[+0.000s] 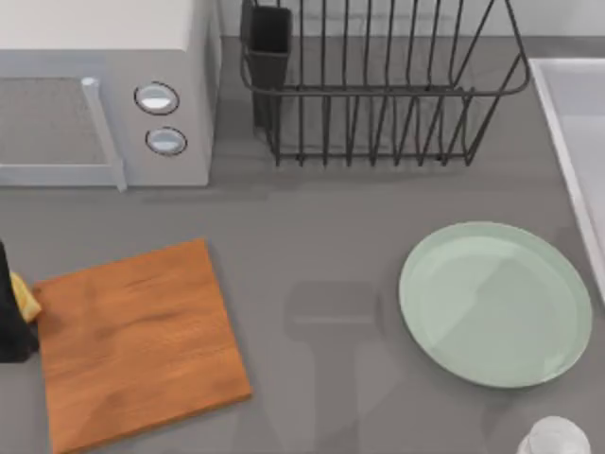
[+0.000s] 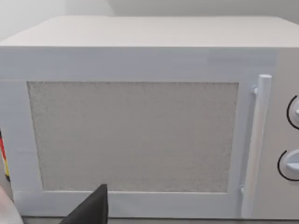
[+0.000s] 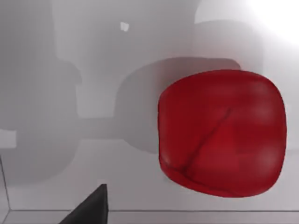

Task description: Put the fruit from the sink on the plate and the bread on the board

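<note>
The red fruit [image 3: 222, 135] lies on the pale floor of the sink [image 3: 56, 154], right under my right gripper. That gripper is open, with one dark fingertip [image 3: 91, 210] showing and nothing held. The sink's rim [image 1: 558, 123] runs along the table's right edge. The mint-green plate [image 1: 496, 303] lies bare at the right, and the wooden board [image 1: 137, 345] lies bare at the lower left. My left gripper [image 1: 11, 312] stands open at the far left edge. The bread [image 1: 26, 303] shows as a yellow corner beside it, at the board's left edge.
A white microwave [image 1: 95, 95] fills the back left and faces the left wrist camera, its door [image 2: 135, 135] shut. A black wire dish rack [image 1: 378, 85] stands at the back middle. A small clear glass [image 1: 553, 440] sits at the front right.
</note>
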